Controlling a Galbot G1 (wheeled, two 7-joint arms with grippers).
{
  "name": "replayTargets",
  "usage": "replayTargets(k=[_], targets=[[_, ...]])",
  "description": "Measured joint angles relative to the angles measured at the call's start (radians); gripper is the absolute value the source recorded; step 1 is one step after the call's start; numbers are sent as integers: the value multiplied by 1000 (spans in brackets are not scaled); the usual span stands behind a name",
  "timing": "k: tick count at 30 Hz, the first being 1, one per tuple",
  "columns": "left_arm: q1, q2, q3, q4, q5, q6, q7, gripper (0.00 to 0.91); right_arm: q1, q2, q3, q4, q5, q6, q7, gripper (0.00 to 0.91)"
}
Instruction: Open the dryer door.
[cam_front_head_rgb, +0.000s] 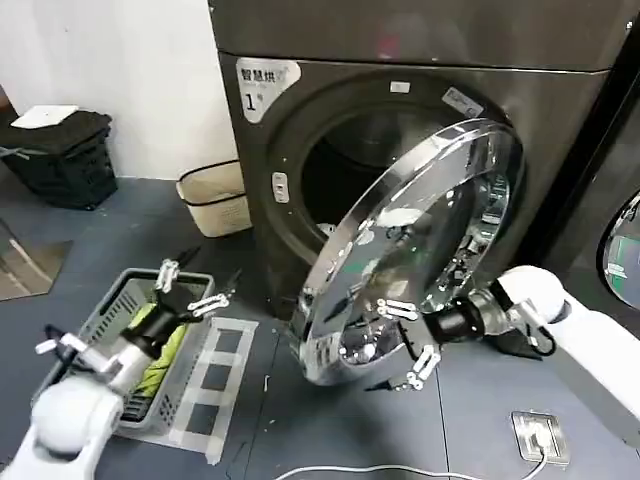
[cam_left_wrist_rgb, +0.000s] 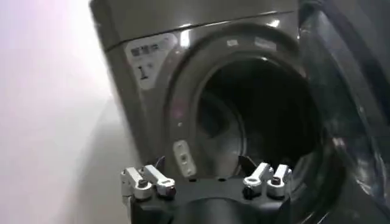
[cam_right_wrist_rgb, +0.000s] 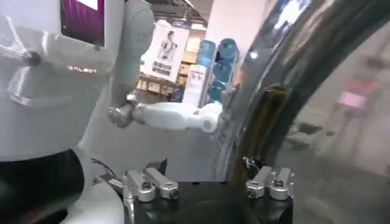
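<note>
Right now my right hand sits low against the door, its fingers spread apart, one pair up by the chrome face and one pair lower near the bottom rim. I cannot tell whether any finger actually touches the chrome. In the right wrist view that hand shows its two finger pairs apart with nothing between them, and the door's shiny rim curves up just beyond them.

The door stands swung well out from the dryer, hinged on my right side, its mirrored face tilted toward me and the drum opening bare behind it. A white label with a "1" sits at the dryer's upper corner on my left.

My left hand hangs apart from the door, out on my left above a grey basket on the floor, fingers spread and holding nothing. From the left wrist view this hand points at the open drum, with the door's dark edge off to one side.

Strips of tape mark the floor beside the basket, and a cream bin stands by the wall next to the dryer.
</note>
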Motion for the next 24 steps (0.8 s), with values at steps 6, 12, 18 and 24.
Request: replayTargets(k=[6, 12, 18, 24], targets=[[-127, 29, 97, 94, -24, -7, 36, 907, -182, -80, 194, 45, 5, 2, -2, 907], [-240, 50, 225, 151, -24, -28, 104, 907, -475, -136, 491, 110, 33, 37, -4, 907], [-331, 28, 378, 166, -21, -41, 136, 907, -813, -121, 858, 163, 71, 50, 7, 907], [-403, 5, 519, 174, -12, -65, 139, 907, -1156, -29, 1232, 190, 67, 108, 70, 907]])
